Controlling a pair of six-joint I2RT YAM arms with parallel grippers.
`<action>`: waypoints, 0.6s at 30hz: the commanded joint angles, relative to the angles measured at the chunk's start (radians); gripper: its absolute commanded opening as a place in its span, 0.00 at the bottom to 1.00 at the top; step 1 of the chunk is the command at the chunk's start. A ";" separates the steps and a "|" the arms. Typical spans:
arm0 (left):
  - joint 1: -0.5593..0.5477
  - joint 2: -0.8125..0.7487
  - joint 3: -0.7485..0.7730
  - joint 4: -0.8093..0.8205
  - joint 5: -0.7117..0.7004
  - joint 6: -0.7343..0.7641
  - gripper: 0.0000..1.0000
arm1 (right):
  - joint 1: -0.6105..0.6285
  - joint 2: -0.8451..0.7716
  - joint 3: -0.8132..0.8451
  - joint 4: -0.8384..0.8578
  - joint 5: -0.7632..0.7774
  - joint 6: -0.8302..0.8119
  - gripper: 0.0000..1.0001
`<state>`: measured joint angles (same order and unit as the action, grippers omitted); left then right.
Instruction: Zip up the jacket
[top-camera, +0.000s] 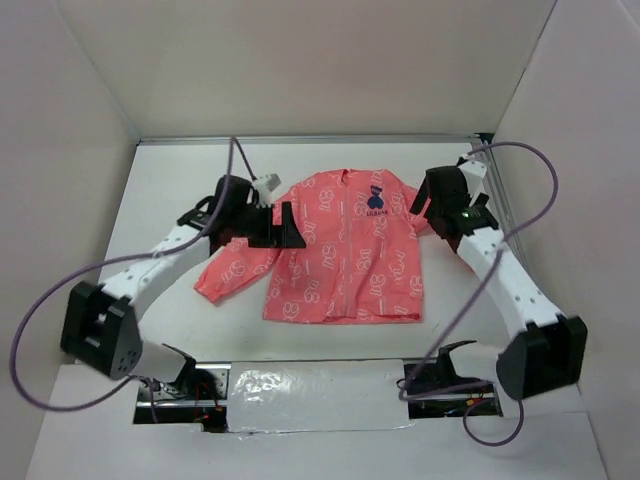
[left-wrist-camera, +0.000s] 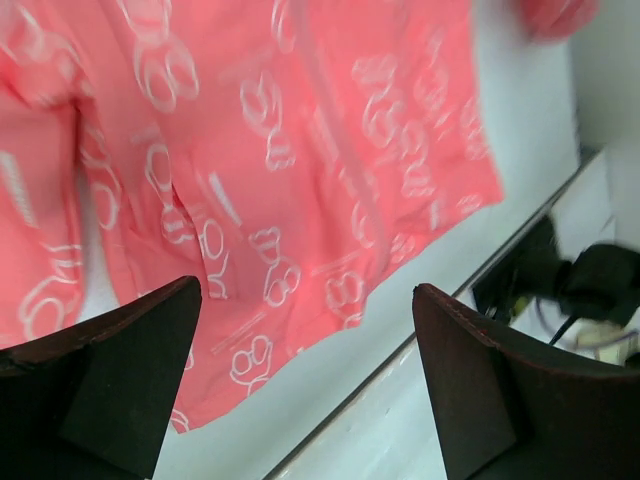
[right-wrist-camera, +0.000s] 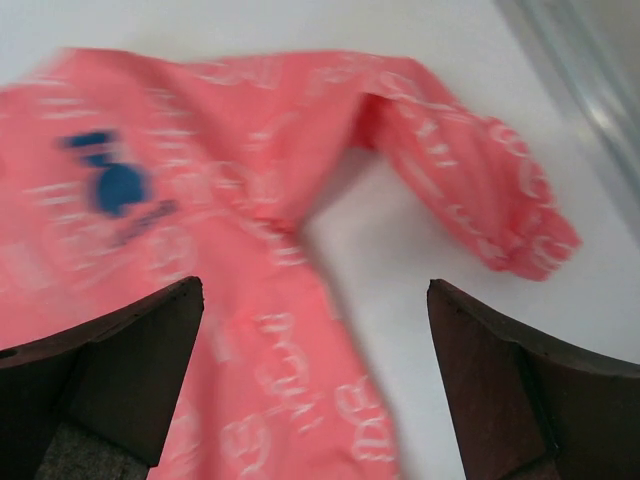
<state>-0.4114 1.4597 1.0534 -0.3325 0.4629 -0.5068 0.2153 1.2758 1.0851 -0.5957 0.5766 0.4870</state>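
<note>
Plainly, the small coral-pink thin jacket with a white printed pattern (top-camera: 345, 262) lies flat and front-up in the middle of the white desk (top-camera: 165, 195). Its collar points to the far wall and its hem toward the arm bases. A dark blue chest emblem (top-camera: 375, 197) shows near the collar. One long sleeve (top-camera: 228, 272) is spread out toward the left arm, and the other is spread out away from the body on the right arm's side.

The left tool (top-camera: 288, 232) hangs above the shoulder on its side, fingers wide apart and holding nothing. Its wrist view shows only cloth and bare desk between them. The right tool (top-camera: 424, 206) sits by the opposite shoulder and sleeve, also spread and empty.

The two front panels meet along a straight centre line. Whether that seam is already closed, and where the slider sits, is too small to tell. With neither tool on the fabric, my judgement is that no pull on the zip is under way.

If the zip is open, the next move calls for one tool to pin the hem beside the seam. The other must find the small pull and draw it toward the collar. Thin cloth like this would likely bunch up without that anchor.
</note>
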 joint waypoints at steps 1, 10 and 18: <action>-0.020 -0.188 0.056 -0.075 -0.156 -0.053 0.99 | 0.039 -0.200 -0.010 0.037 -0.214 0.058 1.00; -0.023 -0.541 0.017 -0.306 -0.498 -0.208 0.99 | 0.075 -0.568 -0.159 0.063 -0.307 0.094 1.00; -0.033 -0.625 -0.018 -0.281 -0.419 -0.204 0.99 | 0.078 -0.720 -0.226 0.011 -0.267 0.113 1.00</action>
<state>-0.4377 0.8555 1.0458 -0.6209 0.0219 -0.6930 0.2852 0.5877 0.8879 -0.5877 0.3058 0.5865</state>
